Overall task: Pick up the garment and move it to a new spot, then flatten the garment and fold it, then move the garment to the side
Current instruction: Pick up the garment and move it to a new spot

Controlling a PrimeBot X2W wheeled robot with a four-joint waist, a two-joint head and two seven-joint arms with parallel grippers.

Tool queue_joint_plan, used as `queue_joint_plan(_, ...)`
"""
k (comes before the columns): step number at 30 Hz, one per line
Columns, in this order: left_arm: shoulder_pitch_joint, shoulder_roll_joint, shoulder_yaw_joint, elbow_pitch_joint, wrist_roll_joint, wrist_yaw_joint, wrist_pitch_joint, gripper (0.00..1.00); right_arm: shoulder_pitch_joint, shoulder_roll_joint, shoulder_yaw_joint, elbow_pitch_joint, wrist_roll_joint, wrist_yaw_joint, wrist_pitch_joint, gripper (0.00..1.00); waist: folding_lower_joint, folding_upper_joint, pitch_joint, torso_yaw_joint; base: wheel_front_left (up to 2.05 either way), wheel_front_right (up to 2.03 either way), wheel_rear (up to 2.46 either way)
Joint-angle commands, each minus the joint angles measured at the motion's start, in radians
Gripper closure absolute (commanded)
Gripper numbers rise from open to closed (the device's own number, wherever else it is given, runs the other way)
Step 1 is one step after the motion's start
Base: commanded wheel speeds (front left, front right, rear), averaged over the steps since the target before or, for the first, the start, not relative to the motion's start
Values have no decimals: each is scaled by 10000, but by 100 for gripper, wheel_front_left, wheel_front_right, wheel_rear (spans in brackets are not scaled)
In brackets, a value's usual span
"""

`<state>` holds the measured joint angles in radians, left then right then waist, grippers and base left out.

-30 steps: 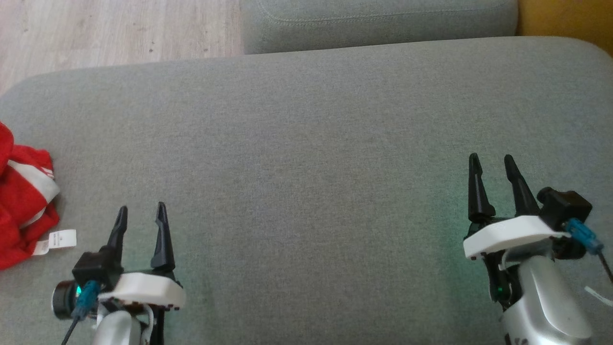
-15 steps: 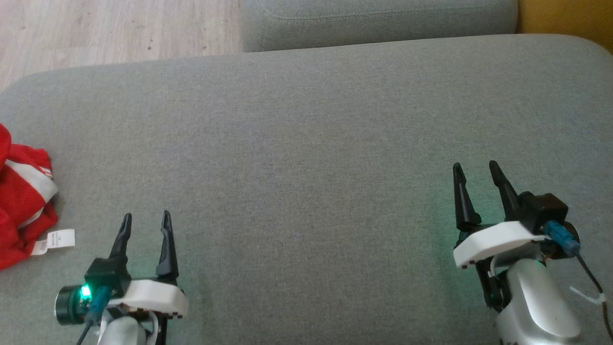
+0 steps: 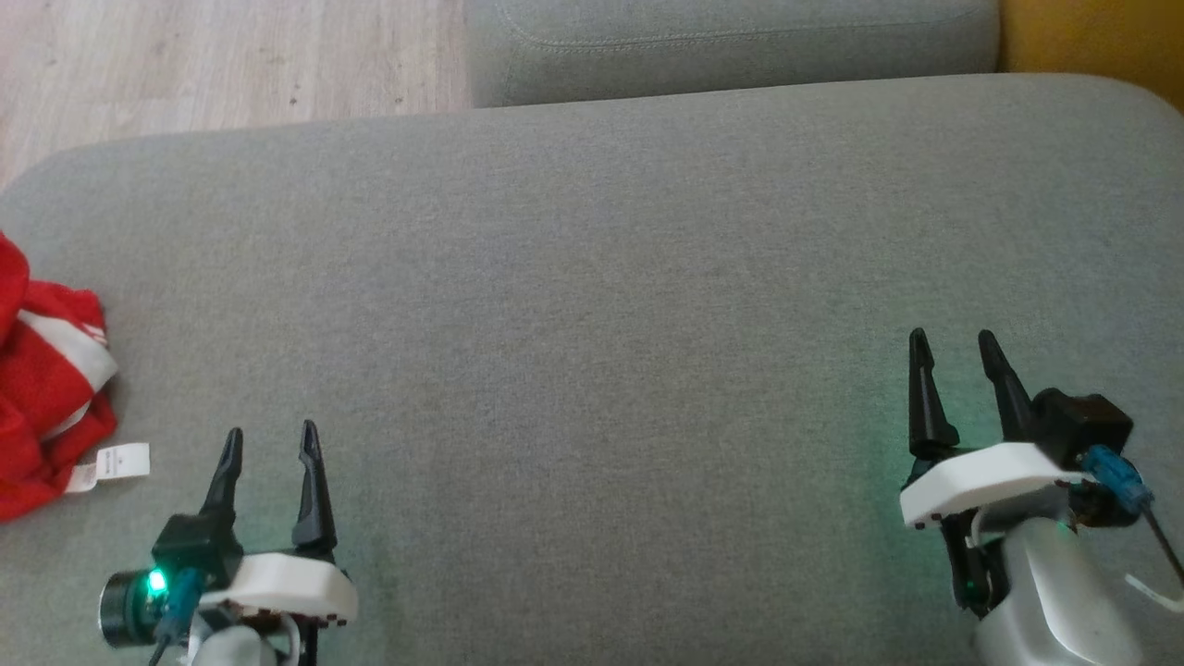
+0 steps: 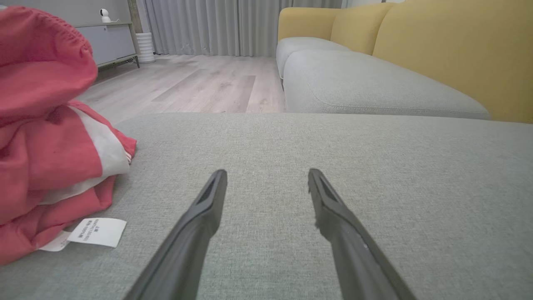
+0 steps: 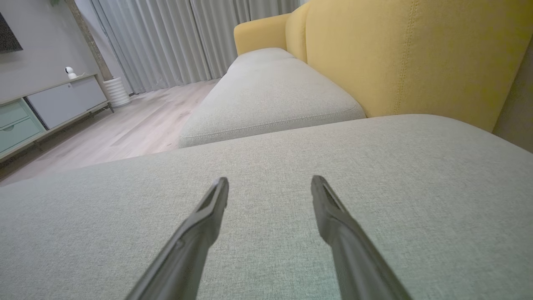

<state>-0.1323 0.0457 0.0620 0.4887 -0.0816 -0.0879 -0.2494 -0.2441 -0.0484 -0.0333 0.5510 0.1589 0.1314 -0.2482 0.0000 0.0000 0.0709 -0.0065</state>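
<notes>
A crumpled red garment (image 3: 42, 388) with a white stripe lies at the left edge of the grey cushion (image 3: 592, 277), its white label (image 3: 120, 461) resting on the fabric. The left wrist view has the garment (image 4: 46, 137) close on the left, label (image 4: 98, 231) below it. My left gripper (image 3: 268, 442) stands open at the lower left, just right of the label, nothing between its fingers (image 4: 208, 204). At the lower right my right gripper (image 3: 953, 344) is open too, over bare cushion, far from the garment; its fingers (image 5: 208, 216) hold nothing.
A second grey seat cushion (image 3: 731, 42) lies beyond the near one, with a yellow sofa back (image 5: 416, 54) to the right. Wooden floor (image 3: 222, 55) shows past the cushion's far left edge. A low cabinet (image 5: 50, 104) and curtains (image 5: 158, 41) stand in the room behind.
Both grippers have drawn back toward the near edge of the cushion compared with a second ago, still open. The garment lies as before.
</notes>
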Motion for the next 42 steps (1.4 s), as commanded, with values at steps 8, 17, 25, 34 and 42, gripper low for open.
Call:
queue_joint_plan(8,-293,49,242,-227,-54,51,-124,0,-229,-18,435,-367,-2,-7,-136,0,0,0,156,888,0,0,0)
queue_joint_plan(17,84,47,353,-121,-256,137,-124,0,-149,-18,1126,-195,321,-7,-136,0,0,0,163,2873,0,0,0)
queue_joint_plan(25,474,46,854,-51,-255,146,-124,0,-151,-18,1634,17,468,-7,-136,0,0,0,203,4312,0,0,0)
queue_joint_plan(34,678,63,1469,-29,-101,112,-124,0,-251,-18,1944,171,598,-7,-136,0,0,0,377,4744,0,0,0)
queue_joint_plan(42,-200,514,2171,-227,-140,-74,-124,0,-470,-18,1888,222,206,-7,-136,0,0,0,1115,4374,0,0,0)
